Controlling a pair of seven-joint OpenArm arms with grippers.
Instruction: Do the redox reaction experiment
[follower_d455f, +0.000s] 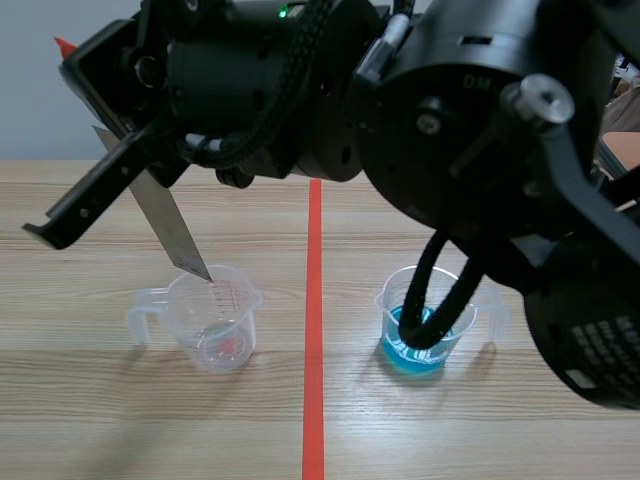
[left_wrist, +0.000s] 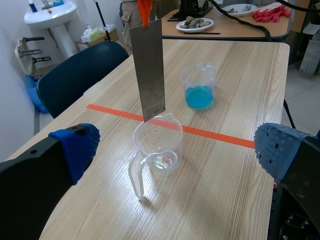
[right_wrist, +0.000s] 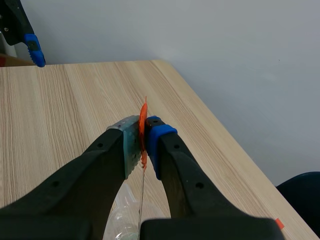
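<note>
**Strip held at the clear beaker's rim**

The wooden counter (follower_d455f: 520, 440) carries two beakers, well in from its far edge, one on each side of the orange-red tape line. My right arm (follower_d455f: 560, 300) comes in from the right and crosses high over the counter toward its left edge. The right hand (right_wrist: 145, 135) is clenched on the top of the metal strip (left_wrist: 150, 75), a pad pressing it from each side. My left hand (left_wrist: 177, 142) is released, with its fingers (left_wrist: 75, 145) spread wide.

Ahead of that hand stands the clear beaker (follower_d455f: 225, 320), on the counter's left half. Its handle points toward the left edge and it looks almost empty. The beaker of blue liquid (left_wrist: 199, 90) stands on the right half with its handle toward the right edge. In the scene view the right arm's black cables (follower_d455f: 432, 300) hang in front of it.

The strip hangs tilted with its lower end at the clear beaker's rim. I cannot tell whether it touches. A small orange tag (right_wrist: 143, 120) sits at the strip's gripped top.
</note>
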